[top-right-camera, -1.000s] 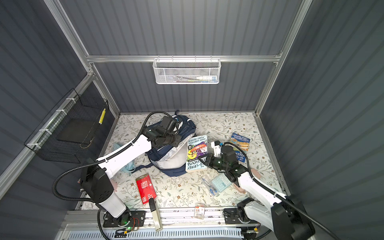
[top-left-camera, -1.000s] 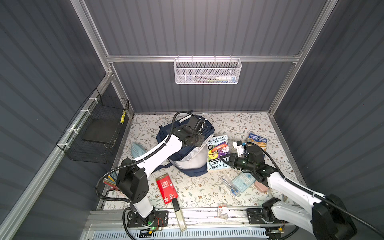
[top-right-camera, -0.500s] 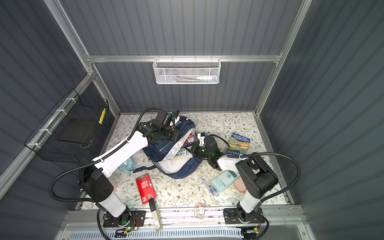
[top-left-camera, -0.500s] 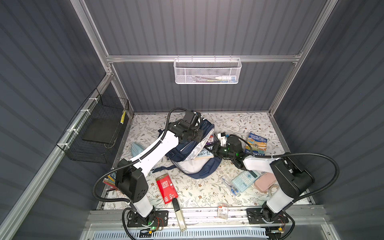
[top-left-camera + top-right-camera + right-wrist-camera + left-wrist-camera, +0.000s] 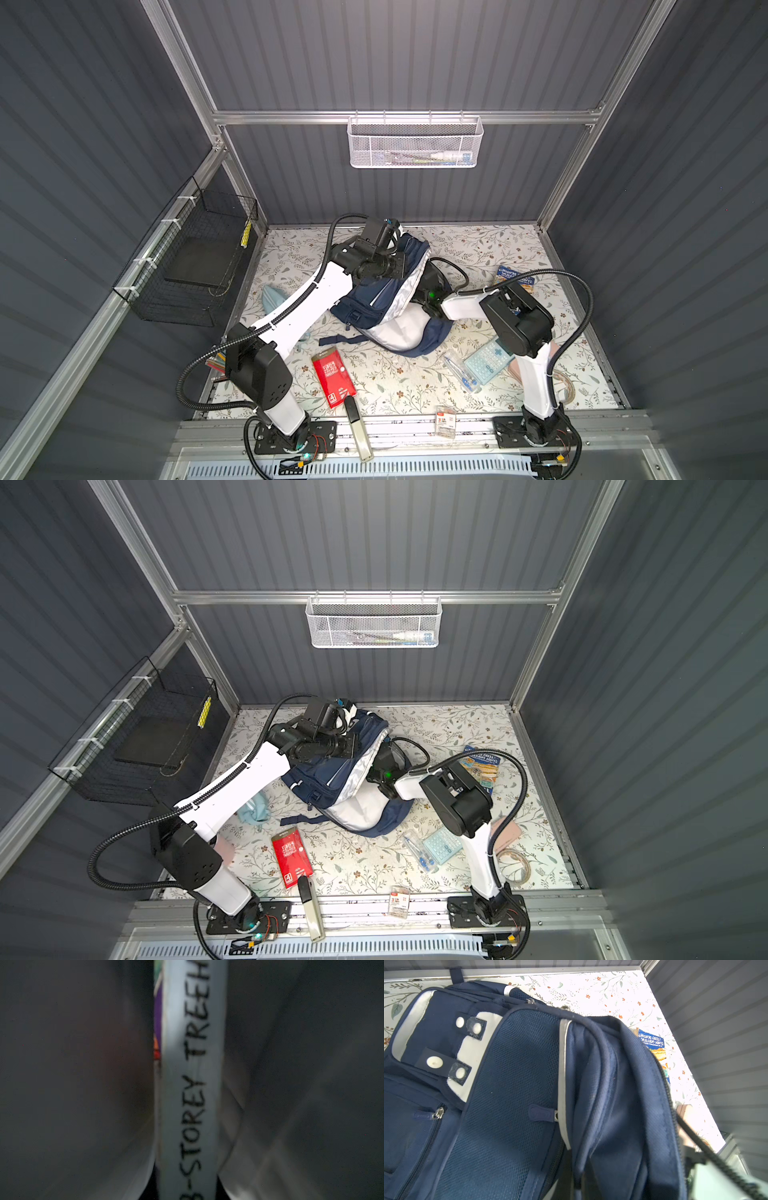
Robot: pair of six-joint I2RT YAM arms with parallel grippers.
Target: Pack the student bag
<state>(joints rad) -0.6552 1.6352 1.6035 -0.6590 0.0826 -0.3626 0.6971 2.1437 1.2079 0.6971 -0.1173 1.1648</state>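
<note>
Deep inside the mouth of the student bag (image 5: 365,301), the right gripper (image 5: 429,291) is grasping a book (image 5: 187,1053). Its wrist view shows only the pale spine between dark, blurred walls, with very little room on either side. At the other lip of the opening, the left gripper (image 5: 400,266) is clenched on the upper rim of the bag and holds the navy flap raised, so the white lining shows. The bag lies at the middle back of the worktop (image 5: 478,249); in the left wrist view its top loop reaches the rear edge. Toward the right rear corner the worktop is bare, down to a second book (image 5: 513,277). Near the front edge, a bare strip lies between the red packet (image 5: 333,377) and the calculator (image 5: 487,359).
</note>
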